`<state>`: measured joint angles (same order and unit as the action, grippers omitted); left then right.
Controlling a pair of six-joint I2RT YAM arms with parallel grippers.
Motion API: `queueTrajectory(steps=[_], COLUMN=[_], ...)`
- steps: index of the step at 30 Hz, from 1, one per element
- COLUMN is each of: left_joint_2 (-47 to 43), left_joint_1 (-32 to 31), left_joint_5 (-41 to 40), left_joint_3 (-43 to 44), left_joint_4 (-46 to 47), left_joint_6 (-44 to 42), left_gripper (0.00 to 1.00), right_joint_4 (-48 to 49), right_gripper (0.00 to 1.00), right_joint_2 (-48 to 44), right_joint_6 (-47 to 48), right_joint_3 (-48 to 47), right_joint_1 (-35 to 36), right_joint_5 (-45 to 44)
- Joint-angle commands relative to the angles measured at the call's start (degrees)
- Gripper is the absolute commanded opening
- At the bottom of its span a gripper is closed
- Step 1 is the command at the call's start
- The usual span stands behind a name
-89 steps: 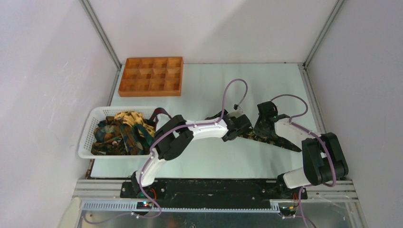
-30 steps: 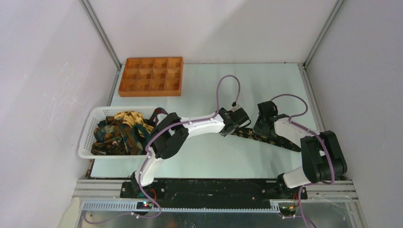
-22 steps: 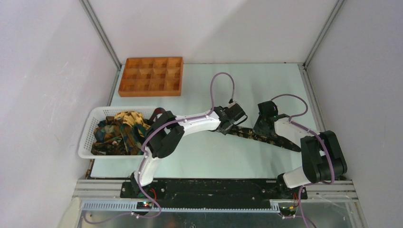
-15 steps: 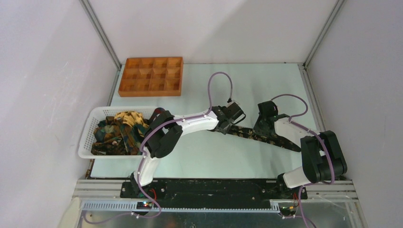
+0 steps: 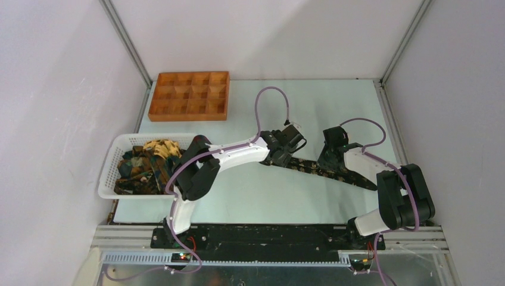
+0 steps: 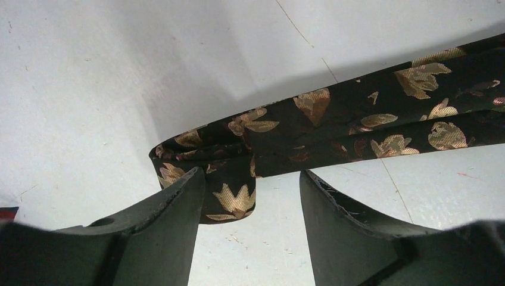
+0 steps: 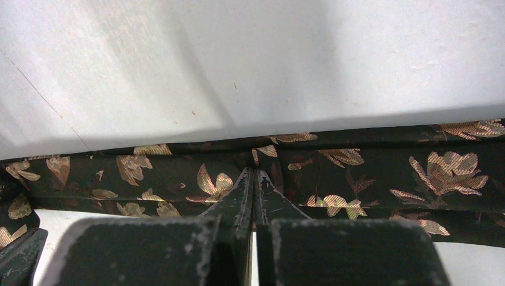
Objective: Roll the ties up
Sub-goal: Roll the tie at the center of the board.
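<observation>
One dark tie with gold leaf print (image 5: 311, 169) lies flat across the table, running from the middle toward the right. Its left end is folded over (image 6: 221, 189). My left gripper (image 5: 279, 157) hovers over that folded end, open, with the fold between its fingers (image 6: 251, 176) and untouched. My right gripper (image 5: 332, 158) points down onto the middle of the tie. In the right wrist view its jaws (image 7: 253, 173) are shut, pinching the fabric (image 7: 369, 161). More ties (image 5: 149, 165) are piled in the white basket.
The white mesh basket (image 5: 108, 176) stands at the left table edge. The orange compartment tray (image 5: 189, 95) sits at the back left. Grey walls close in both sides and the back. The arm bases are at the near edge.
My left arm has turned its gripper above the tie's folded left end. The tie now shows more of its left part. The right arm has not moved.
</observation>
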<state>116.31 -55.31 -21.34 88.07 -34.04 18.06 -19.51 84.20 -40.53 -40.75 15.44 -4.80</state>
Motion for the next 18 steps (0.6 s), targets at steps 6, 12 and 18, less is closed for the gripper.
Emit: queueTrajectory(steps=[6, 12, 18], left_joint_2=[-5.0, -8.5, -14.0], left_joint_1=[0.1, 0.5, 1.4], left_joint_5=[0.1, 0.1, 0.8], left_joint_3=[1.4, 1.1, -0.1], left_joint_4=[-1.2, -1.3, 0.1], left_joint_6=[1.2, 1.5, 1.9], left_gripper=[0.66, 0.66, 0.66], right_joint_4=[-0.6, 0.4, 1.7], right_gripper=[0.0, 0.0, 0.0], right_joint_2=[-0.4, -2.4, -6.4], right_joint_6=[0.1, 0.7, 1.6], right_joint_3=[-0.1, -0.1, -0.1], right_joint_1=[-0.2, 0.0, 0.0], right_joint_5=[-0.6, 0.9, 3.0])
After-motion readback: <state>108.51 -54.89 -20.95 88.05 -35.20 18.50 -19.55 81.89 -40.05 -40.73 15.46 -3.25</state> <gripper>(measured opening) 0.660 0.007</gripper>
